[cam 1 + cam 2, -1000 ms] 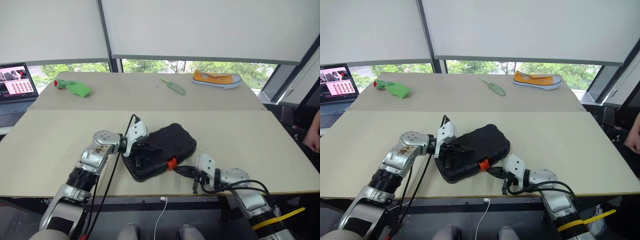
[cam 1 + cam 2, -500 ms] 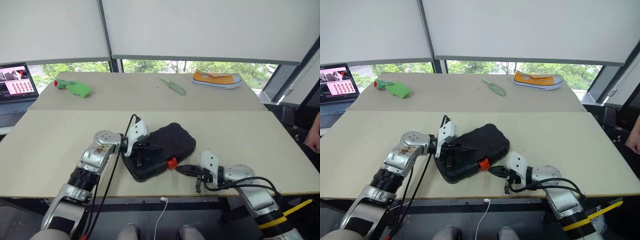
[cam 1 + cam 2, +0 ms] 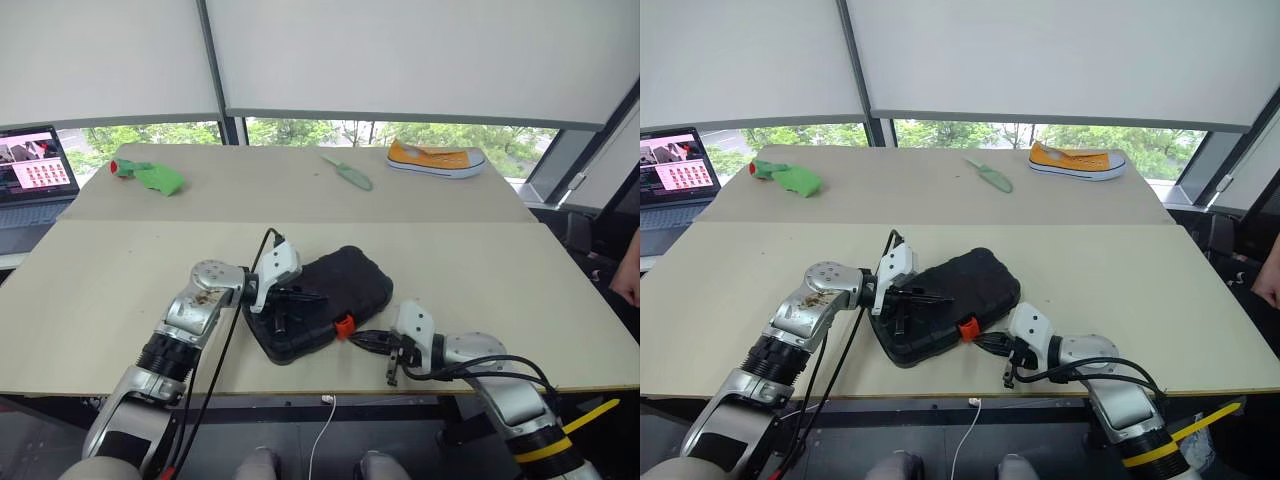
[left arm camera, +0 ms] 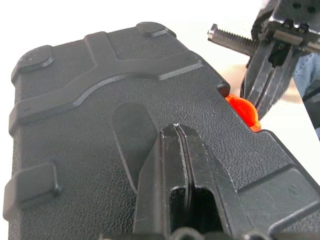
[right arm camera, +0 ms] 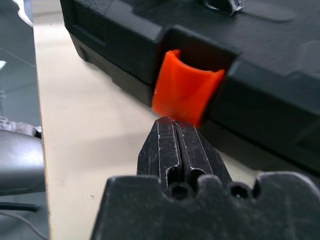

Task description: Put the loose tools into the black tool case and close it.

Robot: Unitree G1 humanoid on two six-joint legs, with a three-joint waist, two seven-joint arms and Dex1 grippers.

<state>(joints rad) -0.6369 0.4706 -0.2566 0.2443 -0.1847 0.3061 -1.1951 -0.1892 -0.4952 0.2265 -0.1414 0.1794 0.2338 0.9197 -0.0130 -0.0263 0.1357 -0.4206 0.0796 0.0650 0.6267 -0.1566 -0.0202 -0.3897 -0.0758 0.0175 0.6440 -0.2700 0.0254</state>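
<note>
The black tool case [image 3: 330, 290] lies shut on the table near its front edge, with its orange latch [image 3: 343, 325] on the side facing me. My left gripper [image 3: 298, 296] is shut and empty, its fingertips [image 4: 176, 131] lying on the textured lid [image 4: 100, 100]. Coming in from the right, my right gripper [image 3: 360, 338] is also shut and empty. Its tips [image 5: 175, 124] sit right at the lower edge of the orange latch [image 5: 185, 92], touching or nearly touching it. The loose tools are out of view.
A green trowel [image 3: 347, 172], a yellow sneaker [image 3: 435, 158] and a green object [image 3: 145, 176] lie on the far table. A laptop [image 3: 35, 165] stands at the left. A person's hand [image 3: 630, 270] shows at the right edge. A white cable [image 3: 325, 400] hangs at the front edge.
My right forearm has shifted slightly while its fingertips stay at the orange latch. The left gripper has kept still on the lid.
</note>
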